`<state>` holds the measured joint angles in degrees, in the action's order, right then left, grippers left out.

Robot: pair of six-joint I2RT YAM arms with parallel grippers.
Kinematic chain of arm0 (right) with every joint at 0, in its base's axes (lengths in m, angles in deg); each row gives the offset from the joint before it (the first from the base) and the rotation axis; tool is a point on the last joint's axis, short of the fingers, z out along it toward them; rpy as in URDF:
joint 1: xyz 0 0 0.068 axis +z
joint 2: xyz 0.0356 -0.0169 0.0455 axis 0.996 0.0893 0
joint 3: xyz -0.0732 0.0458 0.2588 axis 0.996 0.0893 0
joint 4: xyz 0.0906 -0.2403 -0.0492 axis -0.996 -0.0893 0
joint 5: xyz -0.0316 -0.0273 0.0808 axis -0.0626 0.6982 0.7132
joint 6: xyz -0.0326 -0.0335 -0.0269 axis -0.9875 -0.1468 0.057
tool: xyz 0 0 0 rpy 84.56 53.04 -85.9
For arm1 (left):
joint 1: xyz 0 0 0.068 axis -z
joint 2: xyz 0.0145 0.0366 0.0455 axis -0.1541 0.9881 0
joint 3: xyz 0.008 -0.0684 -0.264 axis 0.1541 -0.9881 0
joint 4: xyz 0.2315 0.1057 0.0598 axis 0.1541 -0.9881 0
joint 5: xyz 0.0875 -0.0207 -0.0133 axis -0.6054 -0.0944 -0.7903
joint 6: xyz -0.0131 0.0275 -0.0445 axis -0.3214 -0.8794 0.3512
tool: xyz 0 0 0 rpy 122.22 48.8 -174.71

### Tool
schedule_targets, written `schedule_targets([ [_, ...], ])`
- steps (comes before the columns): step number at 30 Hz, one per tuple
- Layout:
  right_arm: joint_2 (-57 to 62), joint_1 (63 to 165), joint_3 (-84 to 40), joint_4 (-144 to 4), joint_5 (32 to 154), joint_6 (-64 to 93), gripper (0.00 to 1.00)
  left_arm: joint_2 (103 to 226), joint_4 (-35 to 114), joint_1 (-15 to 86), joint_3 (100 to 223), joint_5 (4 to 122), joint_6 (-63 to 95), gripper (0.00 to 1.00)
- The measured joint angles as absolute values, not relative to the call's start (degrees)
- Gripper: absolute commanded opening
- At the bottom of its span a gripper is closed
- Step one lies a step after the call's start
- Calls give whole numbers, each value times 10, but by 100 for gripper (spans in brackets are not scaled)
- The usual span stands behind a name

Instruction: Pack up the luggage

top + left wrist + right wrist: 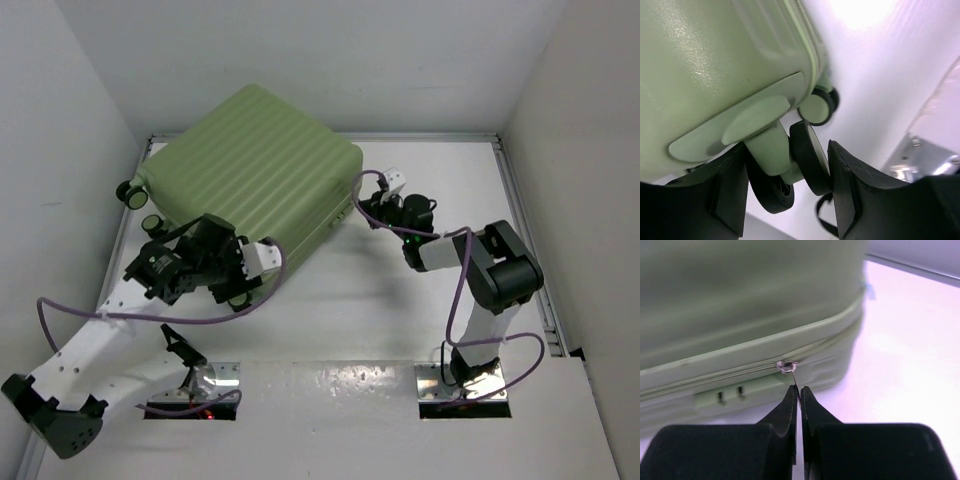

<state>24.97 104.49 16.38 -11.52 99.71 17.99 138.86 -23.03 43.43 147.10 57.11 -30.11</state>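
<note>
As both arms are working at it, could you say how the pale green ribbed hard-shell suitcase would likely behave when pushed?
The pale green ribbed hard-shell suitcase is probably stiff. Lying flat, it should slide rather than roll; its black caster wheels point sideways.

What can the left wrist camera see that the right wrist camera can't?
Only the left wrist view: the left end effector closed around a black caster wheel, with a second wheel behind it. Only the right wrist view: the right end effector shut on the zipper pull, and a small lock panel just below. Both: the pale green luggage lying on the white table.
</note>
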Motion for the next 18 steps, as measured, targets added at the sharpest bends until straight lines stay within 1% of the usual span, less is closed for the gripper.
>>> schedule_targets([
  [4, 266, 1014, 144, -117, 998, 180, 0, 1432, -239, 414, 1497, 614, -260, 0],
  [11, 292, 975, 106, -119, 1028, 181, 0, 1425, -211, 344, 1468, 681, -274, 0],
  [18, 377, 945, 2, -119, 1077, 181, 0, 1434, -187, 278, 1455, 729, -320, 0],
])
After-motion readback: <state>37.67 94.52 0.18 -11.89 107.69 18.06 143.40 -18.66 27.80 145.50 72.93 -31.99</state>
